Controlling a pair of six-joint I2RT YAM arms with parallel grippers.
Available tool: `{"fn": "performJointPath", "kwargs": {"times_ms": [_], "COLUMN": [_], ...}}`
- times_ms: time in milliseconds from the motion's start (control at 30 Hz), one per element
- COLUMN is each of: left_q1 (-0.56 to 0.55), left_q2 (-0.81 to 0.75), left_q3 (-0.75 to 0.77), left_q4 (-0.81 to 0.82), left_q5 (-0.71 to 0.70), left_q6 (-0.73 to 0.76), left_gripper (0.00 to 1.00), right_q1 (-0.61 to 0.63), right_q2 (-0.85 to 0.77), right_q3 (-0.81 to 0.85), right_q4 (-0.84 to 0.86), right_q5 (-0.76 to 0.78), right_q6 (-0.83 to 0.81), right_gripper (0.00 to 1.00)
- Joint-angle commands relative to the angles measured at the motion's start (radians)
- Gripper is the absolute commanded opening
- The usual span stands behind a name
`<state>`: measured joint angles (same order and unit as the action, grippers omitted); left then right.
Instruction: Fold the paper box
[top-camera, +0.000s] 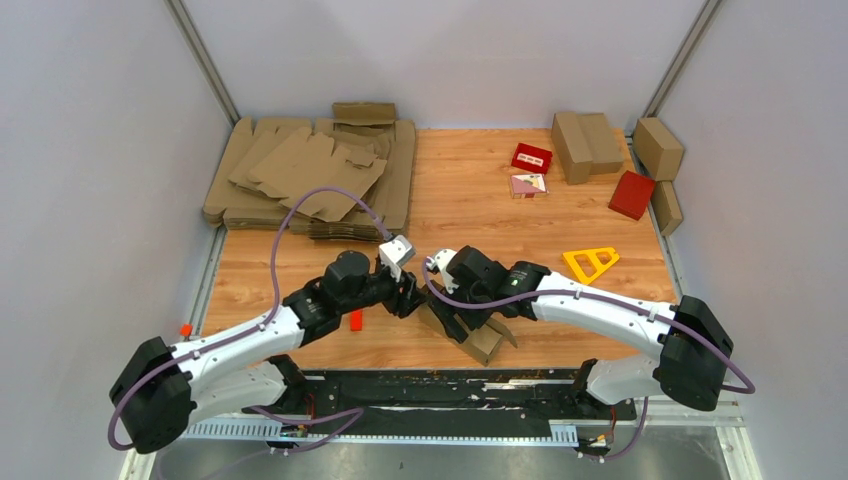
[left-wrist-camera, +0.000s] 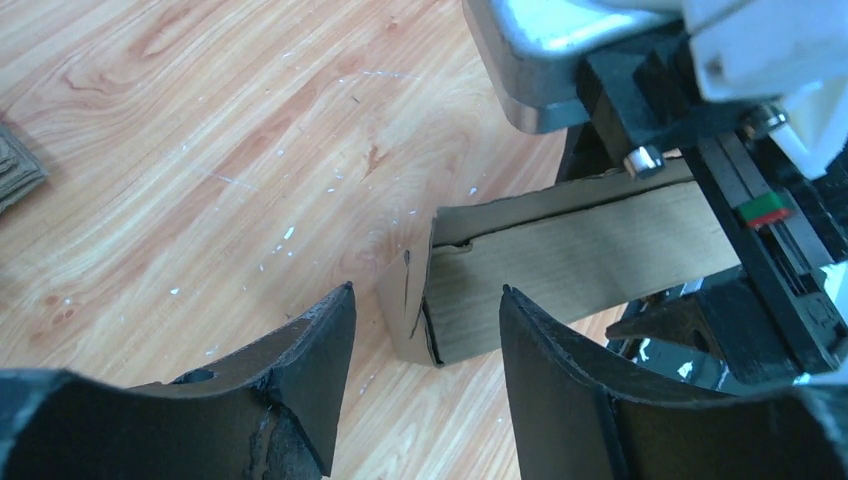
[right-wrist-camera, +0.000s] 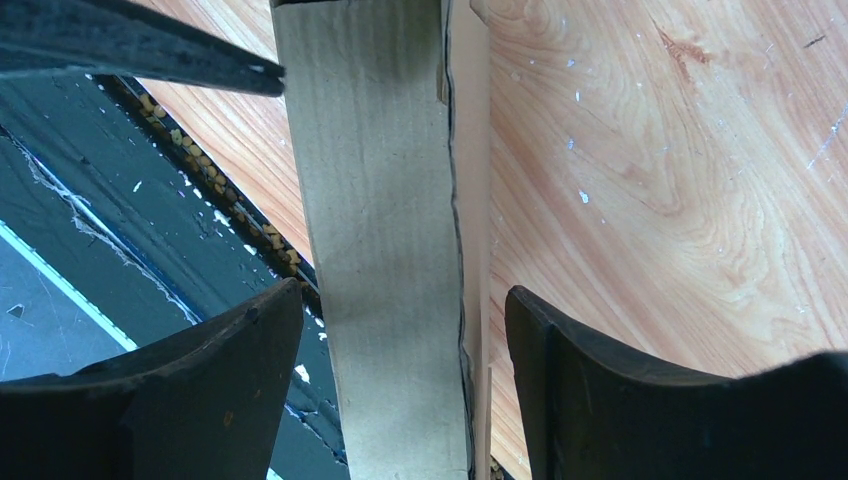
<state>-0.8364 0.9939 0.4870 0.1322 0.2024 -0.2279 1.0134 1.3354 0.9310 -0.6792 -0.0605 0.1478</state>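
The paper box (top-camera: 482, 338) is a brown oblong carton lying near the table's front edge, between the two arms. In the left wrist view its closed end (left-wrist-camera: 560, 265) lies just past my fingertips. My left gripper (left-wrist-camera: 427, 290) is open, its fingers apart and touching nothing; from above it (top-camera: 412, 296) sits at the carton's left end. My right gripper (right-wrist-camera: 403, 290) stands open astride the carton (right-wrist-camera: 385, 200), with a gap showing on each side. From above, the right gripper (top-camera: 452, 316) hangs over the carton's middle.
A stack of flat cardboard sheets (top-camera: 310, 175) fills the back left. Folded brown cartons (top-camera: 585, 145) and red boxes (top-camera: 632, 194) stand at the back right. A yellow triangular frame (top-camera: 591, 262) lies to the right of the arms. A black rail (top-camera: 450, 385) borders the front edge.
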Motion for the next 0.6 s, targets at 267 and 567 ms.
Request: {"fn": "performJointPath", "kwargs": {"times_ms": [267,567], "left_q1": [-0.003,-0.003], "left_q2": [0.131,0.121], "left_q3": [0.125,0.118], "left_q4": [0.007,-0.023], "left_q5": [0.019,0.033], "left_q6": [0.086,-0.02], "left_gripper": [0.2,0.07], "right_q1": [0.003,0.003], "right_q2": [-0.033,-0.003], "right_q3": [-0.006,0.001], "right_q4": [0.018,0.014], "right_q5": [0.018,0.029], "right_q6": [0.014,0.017], "right_gripper": [0.74,0.73]}}
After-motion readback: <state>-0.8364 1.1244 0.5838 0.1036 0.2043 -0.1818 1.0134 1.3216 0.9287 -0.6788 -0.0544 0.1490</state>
